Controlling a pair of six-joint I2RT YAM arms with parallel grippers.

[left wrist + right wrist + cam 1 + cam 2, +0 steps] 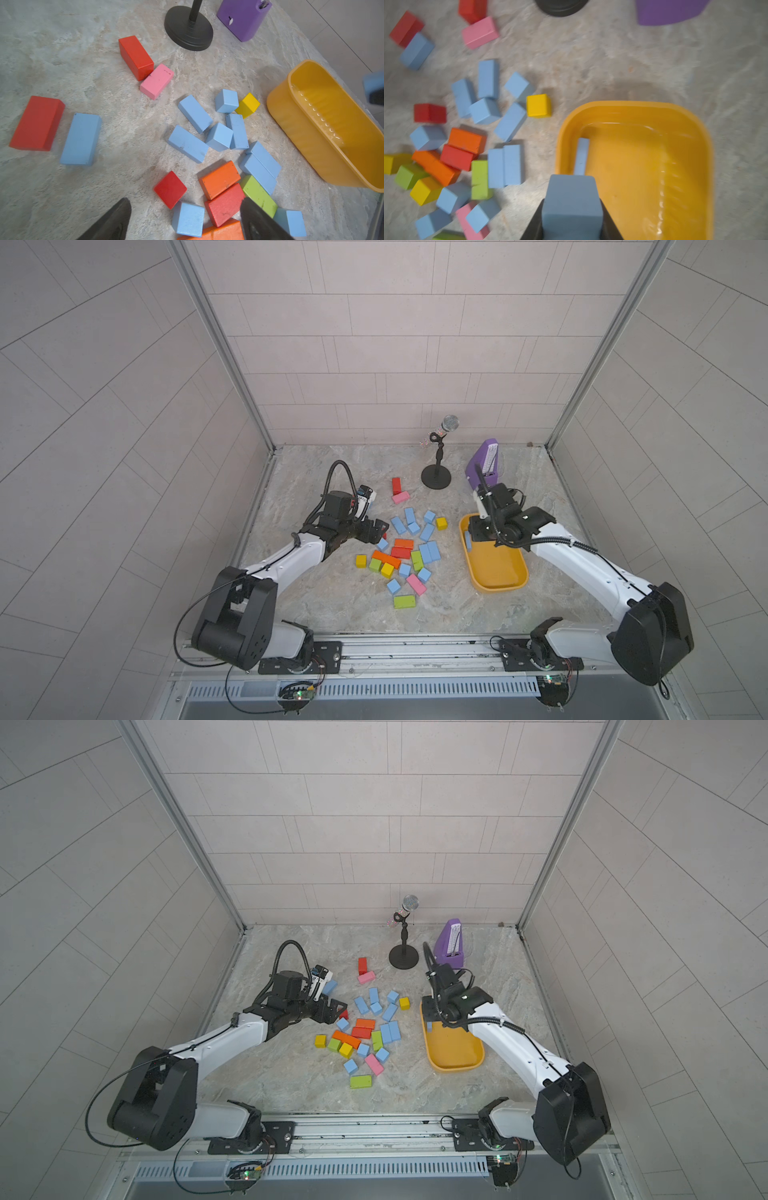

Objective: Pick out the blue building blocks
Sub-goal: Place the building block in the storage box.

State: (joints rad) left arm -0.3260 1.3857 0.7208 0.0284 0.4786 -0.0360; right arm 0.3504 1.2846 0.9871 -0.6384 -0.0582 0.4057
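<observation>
Right tool (572, 209) is pinching a blue block (572, 195) between its jaws, hanging at the tub's (633, 105) rim on the side facing the pile. That wrist view is smeared, so I can't tell how far inside the wall the block sits. One blue brick (581, 155) lies in the tub against that same wall. The tub sits toward the right edge of the surface (332, 605). Left tool (187, 220) is spread wide and holds nothing. It hangs over the pile's left side, with a blue cube (188, 218) lined up between the jaws and a red cube (170, 189) just beside it. The loose blue blocks (428, 531) lie mid-surface, mixed with red, orange, green, yellow and pink ones. One more blue brick (81, 139) lies apart toward the left edge, just beside a red brick (37, 122). Mic stand (436, 479) and purple metronome (471, 468) stand near the far edge, out of the way. My read: you're at the drop step and early in the job, since most of the blue is on the surface. Next, carry the block clear over the rim before spreading, or it may clip the wall and land outside. For the left, come straight down on the blue cube. The reds crowd it, so square the jaws to its free faces.
</observation>
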